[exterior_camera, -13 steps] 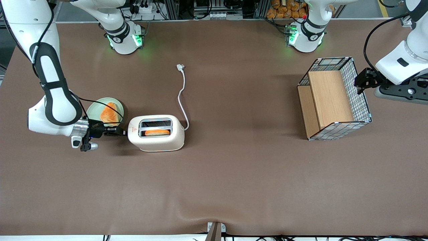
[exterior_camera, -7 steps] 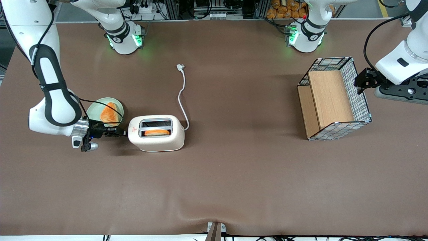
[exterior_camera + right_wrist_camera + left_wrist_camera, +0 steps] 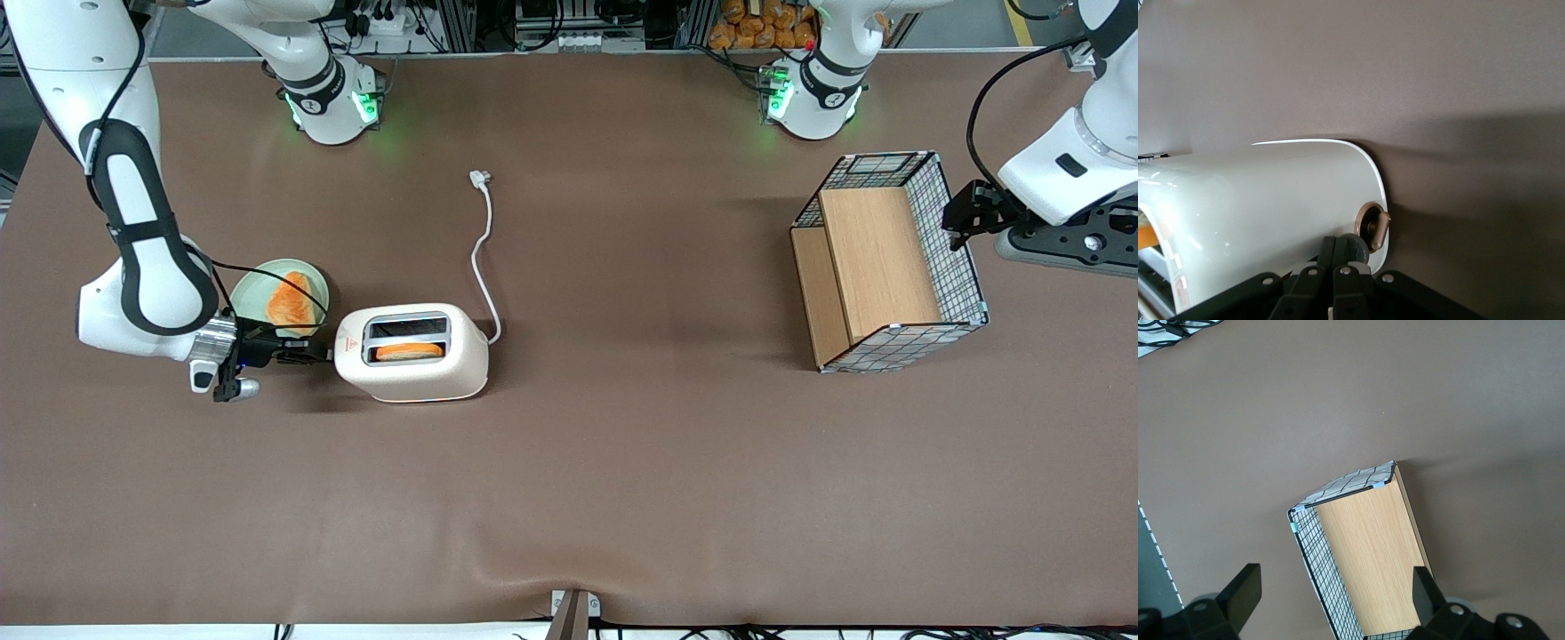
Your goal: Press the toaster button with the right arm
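The cream-white toaster point(image 3: 412, 353) stands on the brown table with an orange slice in the slot nearer the front camera. My right arm point(image 3: 147, 267) reaches in low, and its gripper point(image 3: 324, 355) is shut with nothing held, tips at the toaster's short end by the red triangle mark point(image 3: 350, 341). In the right wrist view the closed fingertips of the gripper point(image 3: 1336, 245) rest against the grey button point(image 3: 1355, 248) on the toaster point(image 3: 1271, 207), just beside a bronze dial point(image 3: 1373, 225). The front view hides the button under the fingers.
A pale green plate point(image 3: 246, 289) with an orange bread slice point(image 3: 288, 300) lies close beside the gripper, farther from the front camera. The toaster's white cord point(image 3: 483, 258) trails away to its plug point(image 3: 480, 179). A wire basket with wooden boards point(image 3: 889, 258) stands toward the parked arm's end.
The toaster has shifted a few pixels toward the working arm's end. The gripper stays at its short end, barely moved.
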Robot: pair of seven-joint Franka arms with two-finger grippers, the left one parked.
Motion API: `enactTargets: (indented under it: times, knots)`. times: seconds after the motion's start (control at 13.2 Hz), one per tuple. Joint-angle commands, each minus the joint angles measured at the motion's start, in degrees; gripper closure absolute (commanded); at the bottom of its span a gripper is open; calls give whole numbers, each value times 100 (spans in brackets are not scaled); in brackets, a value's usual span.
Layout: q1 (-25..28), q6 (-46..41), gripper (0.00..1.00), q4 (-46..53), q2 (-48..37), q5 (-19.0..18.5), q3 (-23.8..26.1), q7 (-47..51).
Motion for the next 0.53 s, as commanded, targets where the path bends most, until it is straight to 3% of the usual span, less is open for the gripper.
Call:
enactTargets:
  times: [0.0,0.45]
  knots:
    - [12,451,100,-118,275,124,39,-379]
    - [29,487,100,-118,302,132,39,-352]
